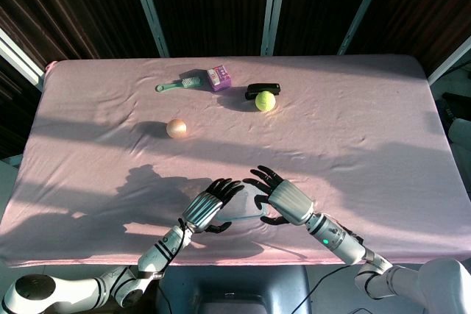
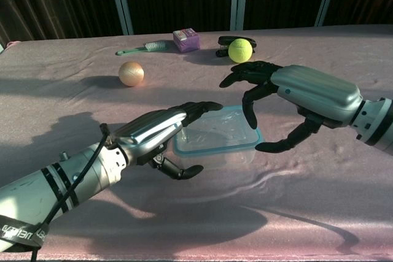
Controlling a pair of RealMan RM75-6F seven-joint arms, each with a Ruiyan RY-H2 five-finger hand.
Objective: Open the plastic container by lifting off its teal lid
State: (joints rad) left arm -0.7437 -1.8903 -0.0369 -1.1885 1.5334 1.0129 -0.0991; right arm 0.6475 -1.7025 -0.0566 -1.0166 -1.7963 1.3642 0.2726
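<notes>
The clear plastic container (image 2: 236, 159) stands near the table's front edge with its teal-rimmed lid (image 2: 215, 134) on it; in the head view only a bit of the lid (image 1: 243, 208) shows between the hands. My left hand (image 2: 161, 135) hovers over the lid's left side, fingers stretched out, thumb low in front of the container. My right hand (image 2: 293, 97) is at the lid's right end, fingers curved down and apart, thumb to the container's right. It holds the lidded container by its right end. The same left hand (image 1: 207, 207) and right hand (image 1: 284, 199) appear in the head view.
A pink cloth (image 1: 368, 130) covers the table. Towards the back lie a peach ball (image 2: 131, 73), a green brush (image 2: 145, 47), a purple box (image 2: 186, 39), a tennis ball (image 2: 241, 50) and a black object (image 1: 263, 88) behind that ball.
</notes>
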